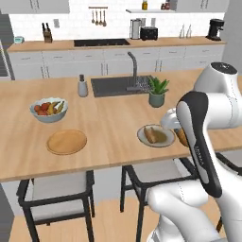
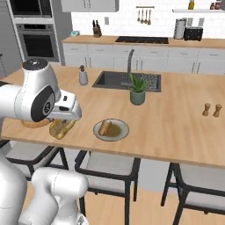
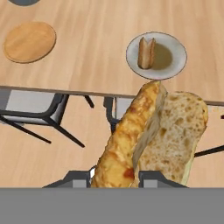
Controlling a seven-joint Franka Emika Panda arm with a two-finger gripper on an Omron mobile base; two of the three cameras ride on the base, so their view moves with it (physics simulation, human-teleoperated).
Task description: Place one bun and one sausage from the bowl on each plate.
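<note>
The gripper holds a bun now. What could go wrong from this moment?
1. The gripper pinches the bun at its end, over the floor past the counter edge; it may slip and fall.
2. The grey-white plate already carries a bun; a second one there would leave the wooden plate without bread.

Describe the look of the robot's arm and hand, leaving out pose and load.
The arm is glossy white, built of rounded, bulbous segments with dark grey-black joint bands and a dark cap on one joint. No cables show, but the dark parts bear printed markings. The hand ends in two small dark grey finger tips.
</note>
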